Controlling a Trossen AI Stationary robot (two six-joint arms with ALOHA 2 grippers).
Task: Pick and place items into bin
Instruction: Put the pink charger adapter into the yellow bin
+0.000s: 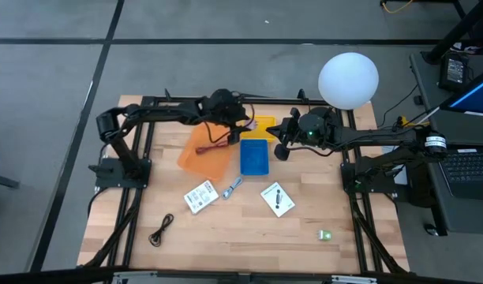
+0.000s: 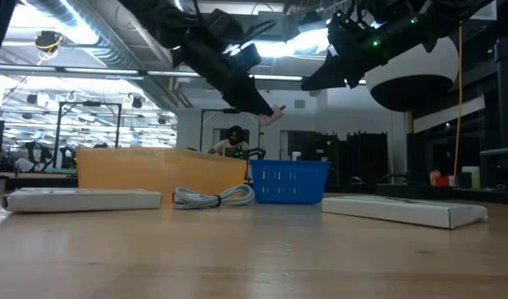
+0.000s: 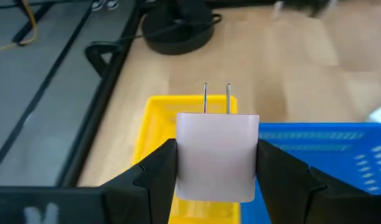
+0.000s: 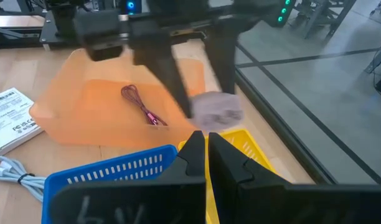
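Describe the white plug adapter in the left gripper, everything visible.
The white plug adapter is a smooth, rounded, plastic-looking block with two thin metal prongs pointing away from the wrist. The left gripper clamps its two flat sides between dark fingers. It hangs in the air above the yellow bin, beside the blue bin, touching nothing else.

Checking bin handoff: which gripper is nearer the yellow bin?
Left. The left gripper, shut on a white plug adapter, hangs over the yellow bin; the right gripper hangs beside the blue bin.
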